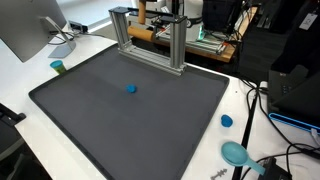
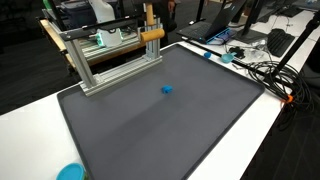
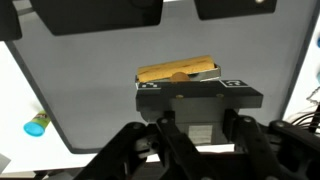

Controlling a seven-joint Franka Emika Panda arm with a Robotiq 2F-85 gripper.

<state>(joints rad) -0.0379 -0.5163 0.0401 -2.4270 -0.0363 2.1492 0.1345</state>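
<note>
I could not pick out the arm in either exterior view, so only the wrist view showed the gripper (image 3: pixel 196 116). It came in from the bottom of that picture, above the dark mat (image 3: pixel 90 70), its two black fingers (image 3: pixel 95 15) standing apart with a strip of pale light between them and a tool held. The tool's wooden head was up in the air above the mat, sitting against a black fixture (image 3: pixel 200 97) with small checkered marks at its corners. The head's long axis ran crosswise over the mat, along the very line on which the fingers were spread, so as they stood the fingers lined up with its length, not its width. A small blue piece (image 1: pixel 131 88) (image 2: pixel 167 89) lay loose near the middle of the mat in both exterior views, and I could not find it in the wrist view. An aluminium frame (image 1: pixel 179 45) stood along one edge of the mat, and a green-and-blue cap (image 3: pixel 37 125) rested on the white table (image 1: pixel 25 72) just off the mat's side edge
</note>
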